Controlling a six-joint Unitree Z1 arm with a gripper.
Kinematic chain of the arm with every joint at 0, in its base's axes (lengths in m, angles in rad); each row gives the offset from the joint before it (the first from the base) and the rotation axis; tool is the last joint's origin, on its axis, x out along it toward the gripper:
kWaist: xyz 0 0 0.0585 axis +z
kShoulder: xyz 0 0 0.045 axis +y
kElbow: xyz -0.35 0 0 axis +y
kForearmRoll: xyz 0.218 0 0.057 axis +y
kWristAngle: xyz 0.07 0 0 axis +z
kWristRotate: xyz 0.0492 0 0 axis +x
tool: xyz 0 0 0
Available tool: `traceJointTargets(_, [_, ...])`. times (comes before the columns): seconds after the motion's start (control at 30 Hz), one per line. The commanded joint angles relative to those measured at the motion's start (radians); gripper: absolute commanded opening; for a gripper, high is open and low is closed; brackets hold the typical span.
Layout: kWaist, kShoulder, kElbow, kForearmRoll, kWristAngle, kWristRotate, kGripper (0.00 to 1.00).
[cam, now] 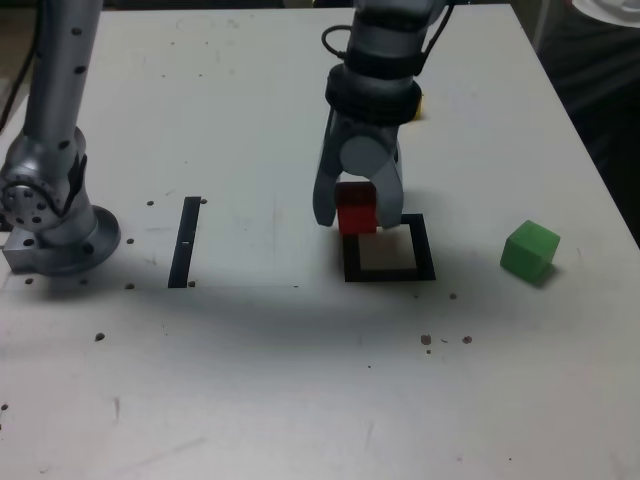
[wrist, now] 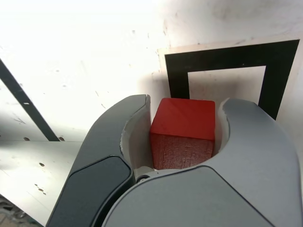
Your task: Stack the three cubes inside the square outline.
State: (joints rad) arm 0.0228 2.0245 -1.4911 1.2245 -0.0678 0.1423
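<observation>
Red cube (cam: 357, 212) is pinched between the gripper (cam: 356, 215) fingers, hovering over the square outline (cam: 389, 272) near the table's middle. Looks light, rigid, probably a bit slick, so squeezing flat opposite faces makes sense.
</observation>
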Motion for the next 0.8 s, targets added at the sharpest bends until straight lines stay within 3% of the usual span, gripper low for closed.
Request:
traceJointTargets(0.0, [-0.009,0.018,-0.016,-0.002,-0.007,-0.004,0.38])
traceJointTargets(0.47, [-0.020,0.087,-0.053,-0.026,-0.028,-0.005,0.40])
traceJointTargets(0.53, [-0.020,0.092,-0.052,-0.033,-0.028,-0.001,0.52])
traceJointTargets(0.67, [-0.018,0.094,-0.046,-0.050,-0.028,0.011,0.90])
traceJointTargets(0.77, [-0.016,0.091,-0.041,-0.056,-0.028,0.013,0.99])
